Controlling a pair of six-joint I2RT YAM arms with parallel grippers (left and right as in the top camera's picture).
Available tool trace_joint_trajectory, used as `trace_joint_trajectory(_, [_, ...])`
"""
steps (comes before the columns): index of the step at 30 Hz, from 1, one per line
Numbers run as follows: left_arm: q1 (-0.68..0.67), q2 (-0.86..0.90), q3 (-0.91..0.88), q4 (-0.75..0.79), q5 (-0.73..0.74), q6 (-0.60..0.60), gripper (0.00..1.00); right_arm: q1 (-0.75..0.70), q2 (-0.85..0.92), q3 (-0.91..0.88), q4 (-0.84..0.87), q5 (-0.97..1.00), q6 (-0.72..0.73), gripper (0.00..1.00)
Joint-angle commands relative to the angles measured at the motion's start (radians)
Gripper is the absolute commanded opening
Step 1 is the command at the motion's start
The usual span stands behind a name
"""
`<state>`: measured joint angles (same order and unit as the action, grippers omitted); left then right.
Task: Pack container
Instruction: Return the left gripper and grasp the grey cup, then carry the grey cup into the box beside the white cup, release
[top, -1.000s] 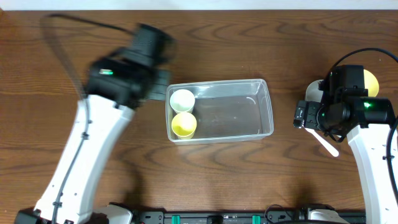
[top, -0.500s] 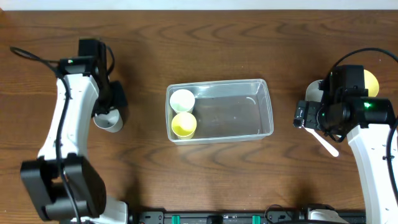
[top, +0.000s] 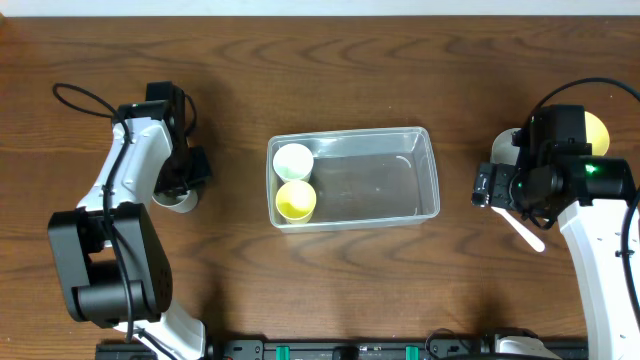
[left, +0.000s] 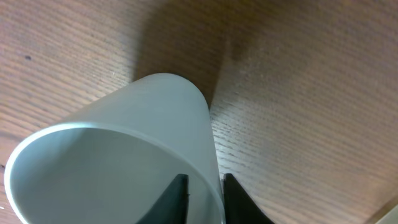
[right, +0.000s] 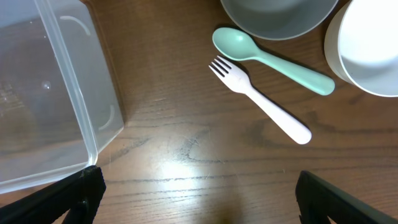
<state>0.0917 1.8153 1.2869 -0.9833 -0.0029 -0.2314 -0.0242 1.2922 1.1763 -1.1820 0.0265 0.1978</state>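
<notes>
The clear plastic container lies at the table's middle, with a white cup and a yellow cup standing at its left end. My left gripper is far left of it, shut on the wall of a grey cup. In the left wrist view one finger is inside the grey cup and one outside, at my left gripper. My right gripper is open and empty above bare wood, right of the container's end.
Right of the container lie a green spoon and a white fork, next to a grey bowl and a white bowl. A yellow bowl shows behind the right arm.
My left arm has swung from beside the container's left end out to the far left and now grips the grey cup. The right arm has not moved.
</notes>
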Motion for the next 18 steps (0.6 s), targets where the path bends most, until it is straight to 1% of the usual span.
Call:
trace_joint_trajectory(1, [0.003, 0.0, 0.008, -0.005, -0.005, 0.012, 0.09, -0.008, 0.002, 0.014, 0.001, 0.01, -0.004, 0.99])
trace_joint_trajectory(2, [0.002, 0.0, 0.014, -0.01, -0.005, 0.012, 0.06, -0.008, 0.002, 0.014, 0.001, 0.01, -0.005, 0.99])
trace_joint_trajectory(6, [-0.015, -0.027, 0.052, -0.041, -0.005, 0.013, 0.06, -0.008, 0.002, 0.014, 0.0, 0.01, -0.005, 0.99])
trace_joint_trajectory(11, [-0.092, -0.113, 0.157, -0.123, -0.005, 0.016, 0.06, -0.008, 0.002, 0.014, 0.006, 0.011, -0.005, 0.99])
trace_joint_trajectory(15, [-0.22, -0.199, 0.291, -0.209, -0.005, 0.021, 0.06, -0.008, 0.002, 0.014, 0.008, 0.011, -0.005, 0.99])
trace_joint_trajectory(18, [-0.359, -0.235, 0.4, -0.241, -0.005, 0.039, 0.06, -0.008, 0.002, 0.014, 0.01, 0.011, -0.005, 0.99])
